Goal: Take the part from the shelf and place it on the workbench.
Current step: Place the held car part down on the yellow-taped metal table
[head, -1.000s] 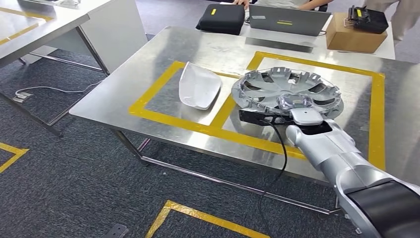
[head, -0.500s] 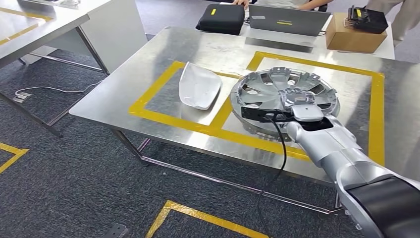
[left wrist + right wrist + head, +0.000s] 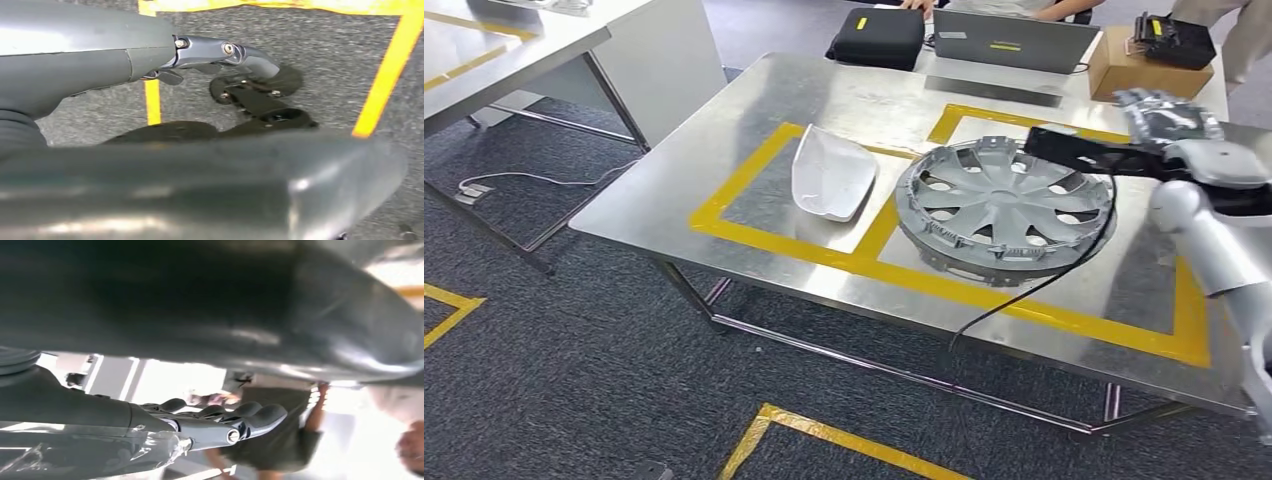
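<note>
Silver and ribbed, the wheel cover [image 3: 1006,203] lies flat on the surface [image 3: 754,110] inside the yellow tape outline [image 3: 1074,320], just beside a white shell part [image 3: 832,172]. Placing looks done; what remains is to draw the arm clear without snagging the black cable [image 3: 1034,285]. Farther back, the right robot hand [image 3: 1169,115] hovers empty, fingers spread, where half a second ago it rested on the cover. The left robot hand [image 3: 225,55] hangs over carpet, holding nothing, fingers loosely extended.

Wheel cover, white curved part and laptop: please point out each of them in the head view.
wheel cover [image 3: 1002,200], head view, on its centre hub.
white curved part [image 3: 832,172], head view, on its middle.
laptop [image 3: 1009,42], head view, on its lid.
</note>
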### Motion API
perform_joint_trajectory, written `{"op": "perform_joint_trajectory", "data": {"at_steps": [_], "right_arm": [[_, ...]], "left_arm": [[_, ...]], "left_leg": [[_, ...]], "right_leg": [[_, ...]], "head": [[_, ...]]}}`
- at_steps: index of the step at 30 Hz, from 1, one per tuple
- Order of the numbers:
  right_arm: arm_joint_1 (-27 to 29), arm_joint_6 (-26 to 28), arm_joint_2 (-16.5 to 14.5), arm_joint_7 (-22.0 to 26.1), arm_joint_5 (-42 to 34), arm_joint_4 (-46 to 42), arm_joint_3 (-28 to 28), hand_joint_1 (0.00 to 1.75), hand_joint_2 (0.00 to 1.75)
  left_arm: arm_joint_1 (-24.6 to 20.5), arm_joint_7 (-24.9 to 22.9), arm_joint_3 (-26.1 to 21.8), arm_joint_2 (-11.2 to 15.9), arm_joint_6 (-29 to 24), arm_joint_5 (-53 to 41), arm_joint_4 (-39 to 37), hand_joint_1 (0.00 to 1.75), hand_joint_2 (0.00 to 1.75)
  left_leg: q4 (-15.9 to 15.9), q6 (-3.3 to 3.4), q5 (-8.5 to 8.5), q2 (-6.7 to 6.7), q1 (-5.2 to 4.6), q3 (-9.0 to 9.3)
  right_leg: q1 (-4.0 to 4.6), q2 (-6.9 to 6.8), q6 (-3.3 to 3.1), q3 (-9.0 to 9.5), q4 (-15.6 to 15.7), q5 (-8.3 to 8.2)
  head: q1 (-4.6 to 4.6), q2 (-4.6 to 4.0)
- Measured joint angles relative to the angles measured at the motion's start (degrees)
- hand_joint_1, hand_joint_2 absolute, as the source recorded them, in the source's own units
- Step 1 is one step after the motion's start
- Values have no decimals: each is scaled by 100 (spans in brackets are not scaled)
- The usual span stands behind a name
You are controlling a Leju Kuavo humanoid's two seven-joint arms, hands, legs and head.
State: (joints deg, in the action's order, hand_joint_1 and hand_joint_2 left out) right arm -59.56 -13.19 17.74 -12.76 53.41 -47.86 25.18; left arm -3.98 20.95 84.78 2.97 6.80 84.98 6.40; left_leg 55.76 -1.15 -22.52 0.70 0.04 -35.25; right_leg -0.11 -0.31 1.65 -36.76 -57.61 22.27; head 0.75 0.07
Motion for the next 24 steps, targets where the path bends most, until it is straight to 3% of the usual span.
{"op": "perform_joint_trajectory", "data": {"at_steps": [3,7,9,11,14,16,18,21,24], "right_arm": [[425,-118,1191,-158,-979,-1123,-313,0,0],[2143,-19,2885,-166,-2088,-2820,-1687,0,0],[3235,6,3397,-122,-2288,-3607,-2736,0,0],[4209,31,3587,57,-2451,-4215,-3863,0,0],[5314,-312,3395,749,-2755,-4901,-5818,0,0],[5679,-879,3008,1240,-2963,-5263,-7309,0,0],[5991,-1108,2504,1433,-3257,-5574,-8621,0,0],[6513,-479,1536,1421,-3824,-5928,-9905,0,0],[6730,157,456,1460,-4042,-6019,-10606,0,0]], "left_arm": [[49,102,-13,-41,-60,49,0,0,0],[166,242,-57,-108,-93,144,0,0,0],[199,308,-79,-136,-77,196,0,0,0],[209,271,-113,-182,-163,233,-1,0,0],[266,-17,-139,-313,-419,153,-2,0,0],[331,-134,-138,-408,-532,114,-2,0,0],[371,-170,-137,-501,-630,108,-2,0,0],[384,-189,-138,-614,-704,108,-2,0,0],[382,-205,-139,-654,-699,90,-3,0,0]], "left_leg": [[19,33,-25,35,4,14],[24,68,-64,81,9,22],[24,63,-86,78,4,26],[24,63,-113,57,-1,39],[23,77,-131,48,-11,55],[23,82,-134,62,-11,58],[23,85,-138,75,-7,63],[23,80,-161,83,1,87],[37,106,-217,38,-10,125]], "right_leg": [[5,-38,40,32,20,32],[9,-85,84,107,33,68],[5,-71,82,103,34,75],[0,-47,78,104,34,84],[-9,-42,84,114,35,107],[-8,-64,89,125,35,123],[-3,-84,94,142,37,138],[6,-87,87,172,39,155],[-12,-30,98,196,47,159]], "head": [[0,0],[-28,0],[-37,0],[-39,0],[-35,0],[-38,0],[-38,0],[-41,0],[-35,0]]}}
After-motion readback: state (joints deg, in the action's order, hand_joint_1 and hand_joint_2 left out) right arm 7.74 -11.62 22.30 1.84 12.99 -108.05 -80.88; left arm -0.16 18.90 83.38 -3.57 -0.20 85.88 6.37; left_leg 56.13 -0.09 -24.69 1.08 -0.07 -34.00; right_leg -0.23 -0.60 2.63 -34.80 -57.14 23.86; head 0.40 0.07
